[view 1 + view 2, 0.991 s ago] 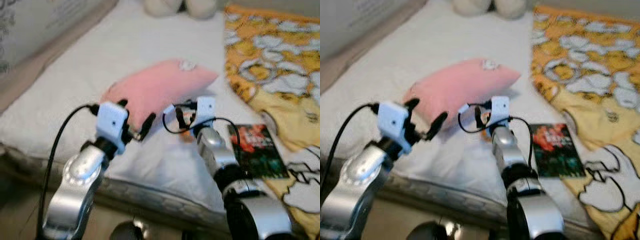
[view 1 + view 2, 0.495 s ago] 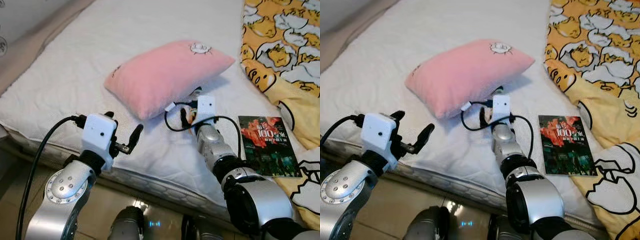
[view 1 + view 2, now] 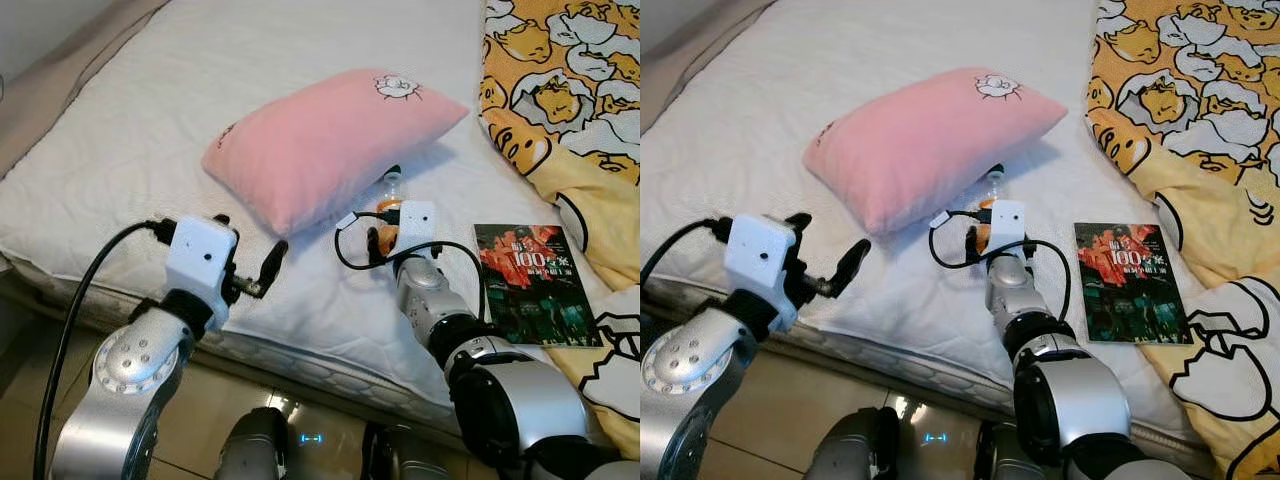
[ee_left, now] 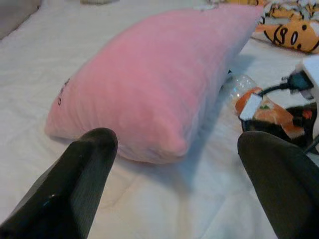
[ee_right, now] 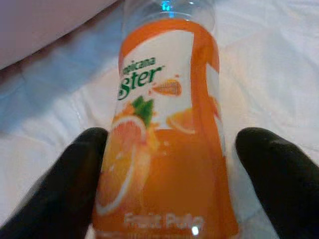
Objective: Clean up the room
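A clear juice bottle (image 3: 391,192) with an orange label lies on the white mattress (image 3: 150,130), tucked against the near edge of a pink pillow (image 3: 330,145). My right gripper (image 5: 164,164) is open. Its two black fingers (image 5: 75,184) straddle the label end of the bottle (image 5: 164,134), close to its sides. My left gripper (image 3: 250,250) hovers open over the mattress just in front of the pillow's near corner (image 4: 149,99), holding nothing. A dark book (image 3: 535,285) with a red cover picture lies flat on the bed to the right of the right arm.
A yellow patterned duvet (image 3: 560,80) covers the right side of the bed and reaches the book. The mattress front edge (image 3: 300,355) runs just under both arms, with tan floor (image 3: 215,410) below. A beige wall edge (image 3: 60,80) borders the far left.
The camera has tilted down and steadied. The right gripper has drawn back slightly from the pillow's edge, and more of the bottle shows. The left gripper stays open near the pillow.
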You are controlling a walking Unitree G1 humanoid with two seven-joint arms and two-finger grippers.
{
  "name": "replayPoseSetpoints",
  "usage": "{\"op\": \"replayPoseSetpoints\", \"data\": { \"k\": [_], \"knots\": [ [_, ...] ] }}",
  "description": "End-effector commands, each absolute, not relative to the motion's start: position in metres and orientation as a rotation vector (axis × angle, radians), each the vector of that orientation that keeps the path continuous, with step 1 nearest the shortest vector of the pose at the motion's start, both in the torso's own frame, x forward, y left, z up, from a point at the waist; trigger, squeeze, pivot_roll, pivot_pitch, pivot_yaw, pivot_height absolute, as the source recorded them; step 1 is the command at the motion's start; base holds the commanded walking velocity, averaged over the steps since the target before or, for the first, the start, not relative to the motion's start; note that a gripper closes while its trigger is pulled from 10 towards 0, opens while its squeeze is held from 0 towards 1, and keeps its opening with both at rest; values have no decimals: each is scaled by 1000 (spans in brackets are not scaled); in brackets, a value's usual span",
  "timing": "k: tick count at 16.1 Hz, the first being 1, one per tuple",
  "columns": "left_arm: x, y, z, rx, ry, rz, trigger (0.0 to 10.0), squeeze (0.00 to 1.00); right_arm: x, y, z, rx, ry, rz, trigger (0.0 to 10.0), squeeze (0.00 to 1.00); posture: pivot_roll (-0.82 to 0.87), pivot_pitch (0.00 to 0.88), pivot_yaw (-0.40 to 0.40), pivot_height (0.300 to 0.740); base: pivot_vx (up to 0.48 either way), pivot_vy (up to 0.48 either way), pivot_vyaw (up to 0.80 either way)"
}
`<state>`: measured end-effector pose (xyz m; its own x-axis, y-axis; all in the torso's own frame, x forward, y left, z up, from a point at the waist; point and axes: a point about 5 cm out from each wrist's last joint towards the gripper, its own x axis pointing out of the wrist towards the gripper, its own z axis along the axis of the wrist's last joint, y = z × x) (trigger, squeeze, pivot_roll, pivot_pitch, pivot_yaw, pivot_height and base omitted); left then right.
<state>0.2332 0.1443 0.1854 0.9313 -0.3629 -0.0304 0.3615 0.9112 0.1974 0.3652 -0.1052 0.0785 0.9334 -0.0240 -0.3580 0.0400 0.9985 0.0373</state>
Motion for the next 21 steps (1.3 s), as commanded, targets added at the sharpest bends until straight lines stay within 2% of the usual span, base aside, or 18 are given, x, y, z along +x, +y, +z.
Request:
{"op": "replayPoseSetpoints", "data": {
  "k": [1, 9, 16, 19, 21],
  "knots": [
    [235, 144, 183, 208, 9, -373, 10000, 0, 365, -105, 76, 77, 400, -36, 0, 0, 425, 243, -3, 727, 0, 0, 0],
    [244, 141, 182, 218, -5, -389, 10000, 0, 366, -104, 79, 135, 393, -19, 0, 0, 397, 198, -6, 727, 0, 0, 0],
    [262, 129, 176, 217, -26, -452, 10000, 0, 359, -109, 70, 85, 346, 3, 0, 0, 300, 127, -8, 727, 0, 0, 0],
    [275, 114, 168, 191, -32, -515, 10000, 0, 330, -126, 40, 23, 329, -36, 0, 0, 191, 62, 2, 727, 0, 0, 0],
    [278, 110, 165, 185, -36, -536, 10000, 0, 322, -129, 39, 6, 298, -51, 0, 0, 159, 43, 9, 727, 0, 0, 0]
  ]
}}
